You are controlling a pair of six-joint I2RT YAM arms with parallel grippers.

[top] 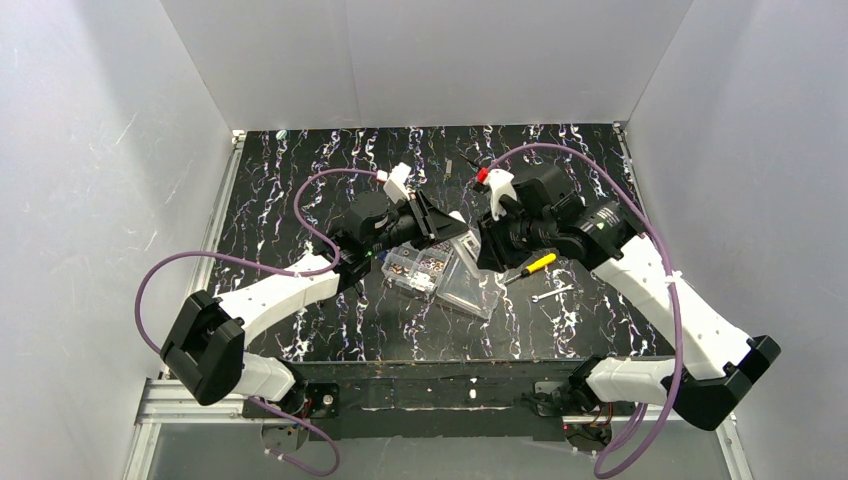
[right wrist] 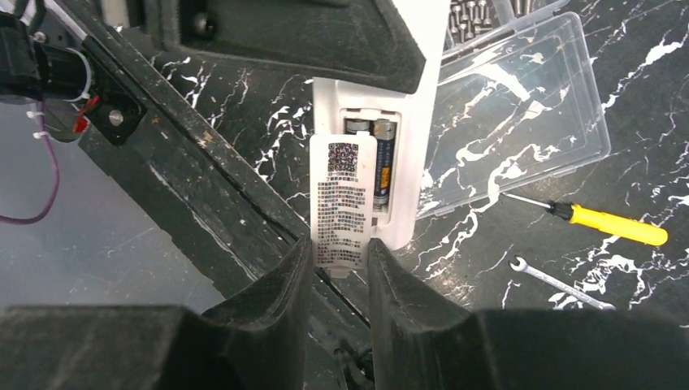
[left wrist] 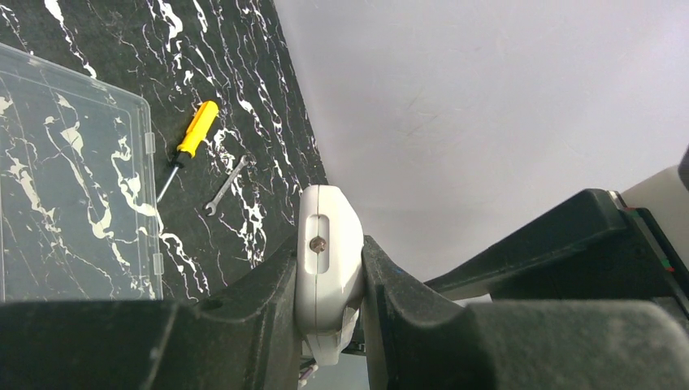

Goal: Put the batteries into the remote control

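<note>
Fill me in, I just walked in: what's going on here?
The left tool grips the white remote control. It is open at the back, with two batteries seated inside. The right tool pinches the labelled battery cover by one end, lying partly over the opening, not yet closed.

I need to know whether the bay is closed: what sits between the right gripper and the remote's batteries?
In the right wrist view, the labelled battery cover, pinched by the right gripper, lies partly over the remote control's open bay; two batteries show beside it.
</note>
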